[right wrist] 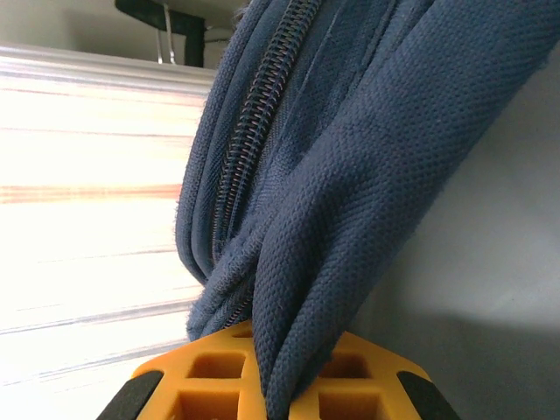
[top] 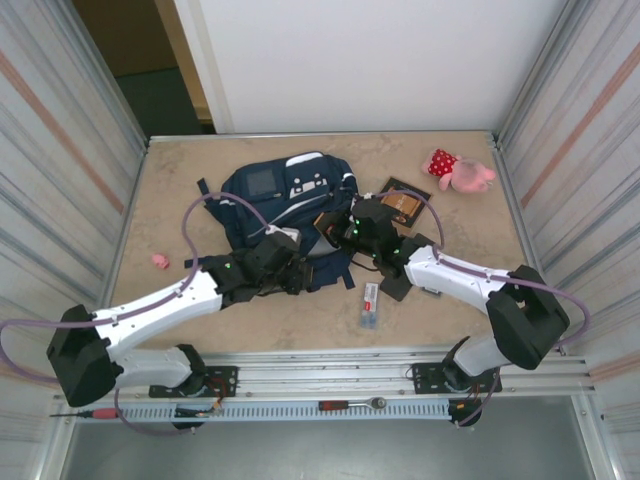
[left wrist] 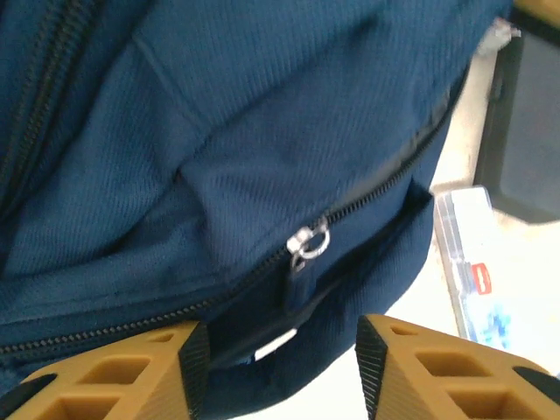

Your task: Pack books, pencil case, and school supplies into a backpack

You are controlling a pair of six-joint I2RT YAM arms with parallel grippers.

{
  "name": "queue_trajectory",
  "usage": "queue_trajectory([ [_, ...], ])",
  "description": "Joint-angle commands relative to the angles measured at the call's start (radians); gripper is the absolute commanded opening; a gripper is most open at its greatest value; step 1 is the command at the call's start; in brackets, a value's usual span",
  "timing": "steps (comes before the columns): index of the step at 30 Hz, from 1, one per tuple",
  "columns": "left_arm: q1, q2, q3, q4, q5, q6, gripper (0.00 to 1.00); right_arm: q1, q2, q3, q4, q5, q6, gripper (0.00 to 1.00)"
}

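The navy backpack (top: 285, 195) lies in the middle of the table. My right gripper (top: 347, 232) is shut on a bunched fold of its fabric (right wrist: 332, 219) beside a zipper, lifting that edge. My left gripper (left wrist: 282, 350) is open at the backpack's near edge, its fingers either side of an open pocket mouth below a silver zipper pull (left wrist: 308, 243). The brown book (top: 402, 205) lies just right of the backpack. A narrow white pack (top: 370, 305) rests on the table near the front. A flat black piece (top: 395, 285), apparently the pencil case, sticks out from under my right forearm.
A pink plush toy (top: 460, 170) lies at the back right. A small pink item (top: 160, 261) sits at the left. Corrugated walls close in both sides. The white pack (left wrist: 472, 271) lies close to the right of my left fingers.
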Motion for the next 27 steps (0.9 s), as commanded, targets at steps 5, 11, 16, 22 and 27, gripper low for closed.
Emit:
queue_trajectory([
  [5,0.01,0.055,0.003,0.07,-0.081,-0.076,0.43,0.013,0.001,0.071,0.061,-0.012,-0.024,0.0],
  [11,0.017,0.095,0.01,0.102,-0.068,-0.098,0.43,0.021,0.006,0.089,0.05,-0.021,-0.021,0.0],
  [16,0.023,0.11,0.011,0.13,-0.072,-0.15,0.31,0.023,0.009,0.1,0.033,-0.024,-0.021,0.0],
  [22,0.058,0.064,-0.02,0.141,-0.031,-0.17,0.06,-0.003,0.008,0.103,-0.017,-0.072,-0.047,0.0],
  [27,0.099,-0.015,-0.055,0.083,0.004,-0.166,0.0,-0.031,-0.002,0.091,-0.065,-0.108,-0.066,0.0],
])
